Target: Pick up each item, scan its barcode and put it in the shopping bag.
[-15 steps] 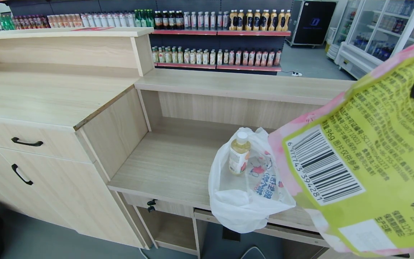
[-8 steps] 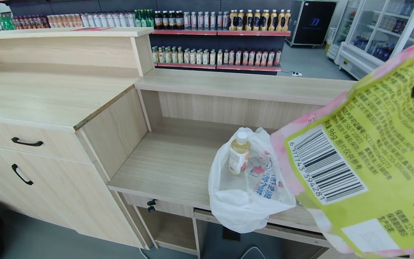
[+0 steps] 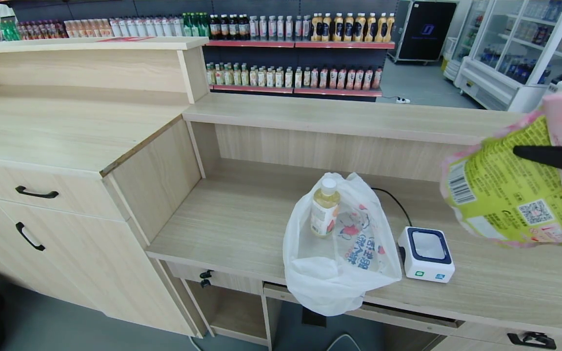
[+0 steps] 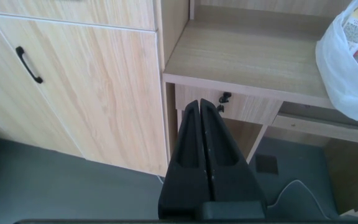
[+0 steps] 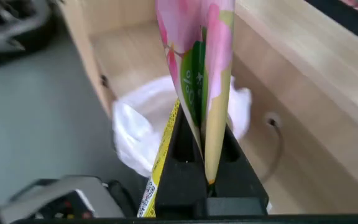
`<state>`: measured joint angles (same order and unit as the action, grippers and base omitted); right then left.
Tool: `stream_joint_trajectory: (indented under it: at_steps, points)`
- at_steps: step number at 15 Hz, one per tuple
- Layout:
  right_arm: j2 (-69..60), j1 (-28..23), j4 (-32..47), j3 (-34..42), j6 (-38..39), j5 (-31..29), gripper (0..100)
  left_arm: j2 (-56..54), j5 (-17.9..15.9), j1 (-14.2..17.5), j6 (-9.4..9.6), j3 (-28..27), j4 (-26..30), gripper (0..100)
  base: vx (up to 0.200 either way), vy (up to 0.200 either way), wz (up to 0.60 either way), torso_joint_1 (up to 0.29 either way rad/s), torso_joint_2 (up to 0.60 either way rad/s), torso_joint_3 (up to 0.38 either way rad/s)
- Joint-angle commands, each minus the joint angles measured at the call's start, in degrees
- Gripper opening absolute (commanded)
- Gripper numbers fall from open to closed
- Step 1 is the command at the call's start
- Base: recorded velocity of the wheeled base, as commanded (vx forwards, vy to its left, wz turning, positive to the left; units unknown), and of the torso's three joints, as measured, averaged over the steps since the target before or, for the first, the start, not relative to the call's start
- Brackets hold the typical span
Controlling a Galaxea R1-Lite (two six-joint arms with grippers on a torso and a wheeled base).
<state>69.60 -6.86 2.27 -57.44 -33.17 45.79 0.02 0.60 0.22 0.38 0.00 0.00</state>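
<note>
the right gripper (image 5: 204, 134) is clamped on the edge of a flat pink and lime-green foil snack pouch (image 3: 510, 195), held in the air. the pouch looks light, crinkly and slippery, so a firm pinch on its sealed seam should suit it. below the gripper, on the pale wood counter (image 3: 242, 219), sits a white box scanner (image 3: 426, 253) with a dark glass window. just past it is a thin white plastic shopping bag (image 3: 330, 278) holding a yellow drink bottle (image 3: 325, 209). the left gripper (image 4: 200, 109) is closed on nothing.
</note>
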Motion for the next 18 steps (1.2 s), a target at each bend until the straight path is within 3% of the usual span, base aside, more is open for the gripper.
stream_joint_trajectory:
  at_steps: [1,2,3,5,11,16,18]
  points:
    - [5.4,-18.0,0.2,7.0,-20.3,7.3,0,0.0,0.0,0.0,0.06,0.0,0.0,0,0.000,0.000,0.00,0.000,0.00,0.000]
    - [6.8,-21.2,1.0,7.7,-26.1,11.7,0,0.0,0.0,0.0,-0.03,0.0,0.0,0,0.000,0.000,0.00,0.000,0.00,0.000]
    - [7.7,-24.0,3.4,9.5,-35.4,12.3,0,0.0,0.0,0.0,-0.03,0.0,0.0,0,0.000,0.000,0.00,0.000,0.00,0.000]
    - [8.8,-30.8,5.2,9.1,-43.1,12.2,0,0.0,0.0,0.0,-0.03,0.0,0.0,0,0.000,0.000,0.00,0.000,0.00,0.000]
    - [9.2,-38.7,16.3,6.1,-44.3,13.0,0,0.0,0.0,0.0,-0.03,0.0,0.0,0,0.000,0.000,0.00,0.000,0.00,0.000]
    - [9.7,-39.1,16.6,4.2,-45.3,12.7,0,0.0,0.0,0.0,-0.03,0.0,0.0,0,0.000,0.000,0.00,0.000,0.00,0.000]
    - [10.0,-38.8,16.2,3.2,-48.9,10.7,0,0.0,0.0,0.0,-0.03,0.0,0.0,0,0.000,0.000,0.60,0.005,0.00,0.005]
